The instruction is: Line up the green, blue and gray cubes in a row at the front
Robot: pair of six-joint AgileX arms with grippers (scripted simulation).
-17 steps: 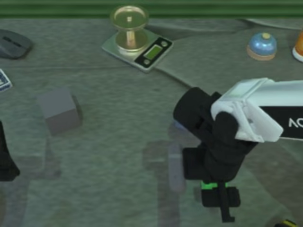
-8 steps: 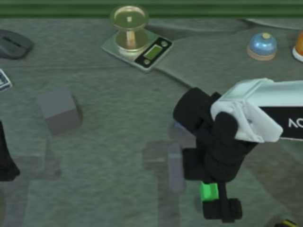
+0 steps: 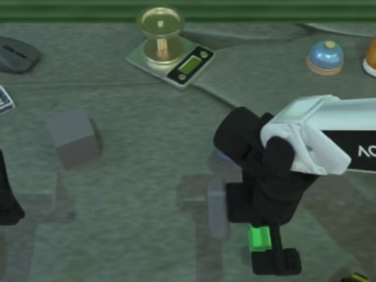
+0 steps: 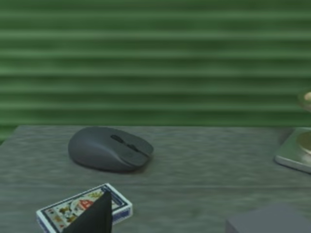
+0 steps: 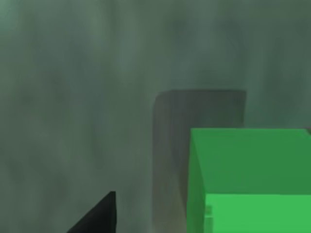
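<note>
Our right pincer [image 3: 267,249] is at the front of the desk [image 3: 147,194], around the green cube [image 3: 259,238], not yet closed on it. The gray cube [image 3: 73,137] sits far left. If our grip ends up loose, the cube could slip and roll away.

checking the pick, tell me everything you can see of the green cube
The green cube is small, bright green and matte, with flat plain faces and sharp edges. It sits near the table's front edge, right of centre, directly under the right arm, partly hidden by the right gripper. In the right wrist view it fills the corner of the frame, showing two faces, casting a shadow on the gray-green table. Whether the fingers touch it or it rests on the table cannot be told.
</note>
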